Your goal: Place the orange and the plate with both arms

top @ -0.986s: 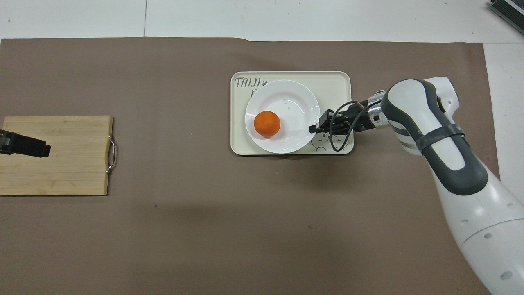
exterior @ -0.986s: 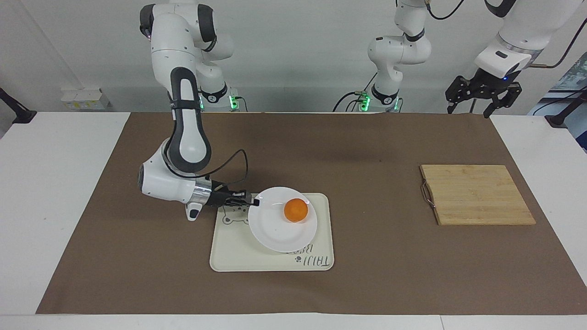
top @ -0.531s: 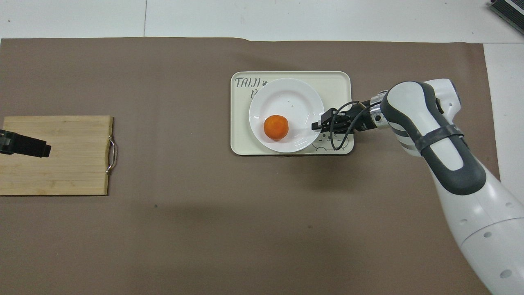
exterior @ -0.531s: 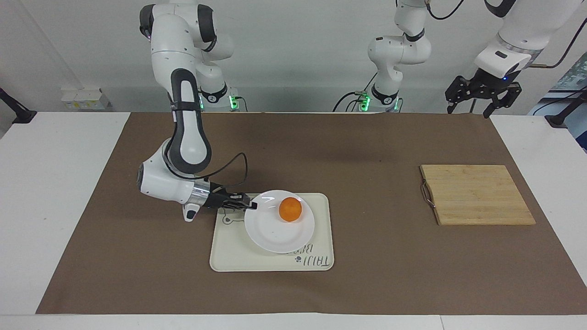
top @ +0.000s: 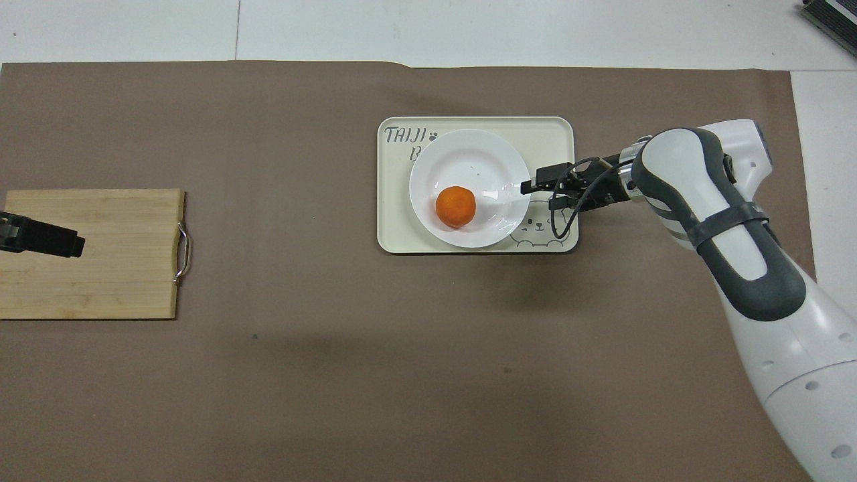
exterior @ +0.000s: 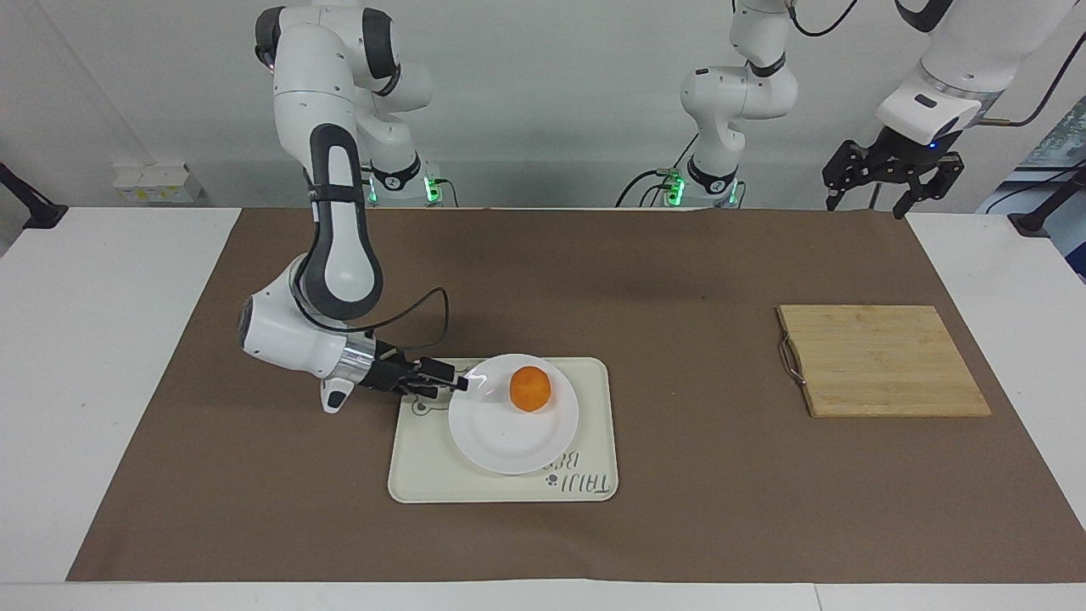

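Orange (exterior: pixel 530 389) on plate (exterior: pixel 501 437) (tray (exterior: pixel 424 471) beneath)

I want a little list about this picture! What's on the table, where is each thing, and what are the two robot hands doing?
orange: on the plate
plate: on the tray
tray: mid-table, on the brown mat
cutting board: toward the left arm's end, nothing on it
right gripper: low, at the plate's rim; whether it grips cannot be told
left gripper: up in the air, open, waiting
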Robot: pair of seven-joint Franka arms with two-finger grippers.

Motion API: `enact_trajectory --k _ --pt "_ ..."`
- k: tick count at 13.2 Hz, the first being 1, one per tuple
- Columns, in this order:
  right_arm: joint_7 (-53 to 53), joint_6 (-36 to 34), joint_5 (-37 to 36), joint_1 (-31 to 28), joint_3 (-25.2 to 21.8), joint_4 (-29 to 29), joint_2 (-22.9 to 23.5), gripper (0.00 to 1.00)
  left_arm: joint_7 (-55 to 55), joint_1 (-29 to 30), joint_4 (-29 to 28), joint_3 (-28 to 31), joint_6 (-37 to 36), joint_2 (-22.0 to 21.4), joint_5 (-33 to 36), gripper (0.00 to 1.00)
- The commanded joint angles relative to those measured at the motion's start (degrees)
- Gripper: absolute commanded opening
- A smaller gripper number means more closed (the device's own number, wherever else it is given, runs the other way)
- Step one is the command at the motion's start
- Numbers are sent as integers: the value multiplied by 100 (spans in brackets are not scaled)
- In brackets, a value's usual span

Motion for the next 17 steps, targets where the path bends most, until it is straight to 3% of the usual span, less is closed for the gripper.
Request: enact_trajectory --k 1,5,10,15,17 --pt "65 216 -1016 -15 19 221 -189 100 -80 -6 -137 -43 67 -112 68 100" --pt "538 305 -3080 56 36 222 -741 100 -80 3 -137 -43 67 -112 59 100" --pt "1197 -291 -4550 3 10 204 -1409 100 -53 3 -129 -43 67 -112 59 100" --pt "1577 -1214 -4764 -497 -8 205 -2069 100 -45 3 -129 -43 76 -112 59 100" --pt "1577 -1399 -5211 -524 -43 213 -2332 100 -53 3 -129 -43 67 -112 59 100"
